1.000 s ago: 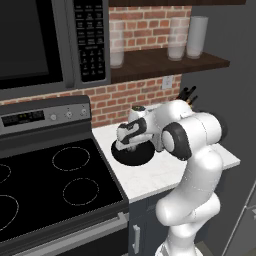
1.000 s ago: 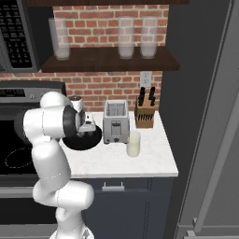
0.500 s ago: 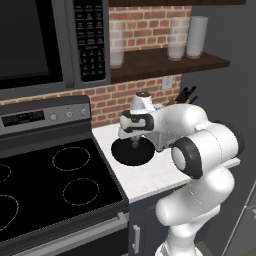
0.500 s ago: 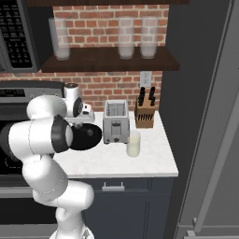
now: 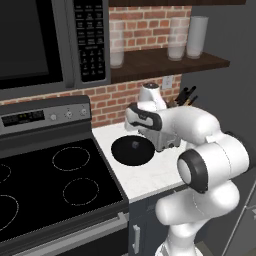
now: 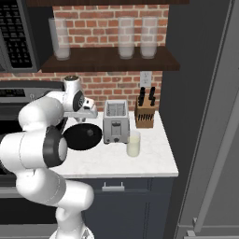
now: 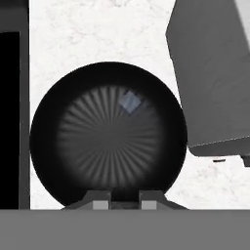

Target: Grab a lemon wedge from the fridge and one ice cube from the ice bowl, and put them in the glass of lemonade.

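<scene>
Arm swung further right; one ice cube (image 7: 130, 102) in one ice bowl (image 7: 51, 161).

ice cube (image 7: 130, 102): 1 | ice bowl (image 7: 49, 146): 1 | glass of lemonade (image 6: 133, 144): 1 | toaster (image 6: 115, 122): 1 | frosted glasses (image 6: 125, 37): 3

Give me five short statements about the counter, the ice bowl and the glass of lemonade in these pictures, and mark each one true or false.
1. The ice bowl sits on the white counter between the stove and the toaster. True.
2. One ice cube lies inside the ice bowl. True.
3. The glass of lemonade stands on the wooden shelf. False: it stands on the counter in front of the toaster; the shelf holds frosted glasses.
4. The knife block is left of the toaster. False: it is to its right.
5. The ice bowl is white. False: it is black.
</scene>
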Tool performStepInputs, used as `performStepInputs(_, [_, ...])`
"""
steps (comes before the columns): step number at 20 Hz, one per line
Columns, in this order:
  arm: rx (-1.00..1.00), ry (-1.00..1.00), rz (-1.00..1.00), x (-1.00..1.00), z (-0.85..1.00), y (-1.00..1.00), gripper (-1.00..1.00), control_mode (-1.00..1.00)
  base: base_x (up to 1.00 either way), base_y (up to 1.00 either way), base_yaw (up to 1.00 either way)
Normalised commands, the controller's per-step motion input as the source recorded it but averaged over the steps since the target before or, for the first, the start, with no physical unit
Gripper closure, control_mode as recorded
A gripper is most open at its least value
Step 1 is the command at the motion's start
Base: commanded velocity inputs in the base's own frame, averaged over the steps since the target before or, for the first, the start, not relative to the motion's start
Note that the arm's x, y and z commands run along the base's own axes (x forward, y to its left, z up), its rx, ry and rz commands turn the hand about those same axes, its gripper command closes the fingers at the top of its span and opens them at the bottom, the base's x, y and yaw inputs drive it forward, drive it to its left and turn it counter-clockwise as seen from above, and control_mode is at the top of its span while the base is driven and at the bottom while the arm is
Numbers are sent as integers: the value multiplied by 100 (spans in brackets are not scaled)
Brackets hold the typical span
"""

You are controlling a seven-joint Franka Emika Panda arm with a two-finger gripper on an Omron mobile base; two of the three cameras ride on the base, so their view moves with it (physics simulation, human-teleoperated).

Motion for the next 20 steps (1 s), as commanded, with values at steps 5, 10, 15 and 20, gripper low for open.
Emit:
performStepInputs(5, [0, 1, -18, 0, 37, -66, 100, -100, 0, 0, 0])
performStepInputs(10, [0, 8, -15, 0, 31, -86, 100, -100, 0, 0, 0])
performStepInputs(15, [0, 10, -13, 0, 27, -93, 100, -100, 0, 0, 0])
performStepInputs(20, [0, 16, -11, 0, 9, -92, 100, -100, 0, 0, 0])
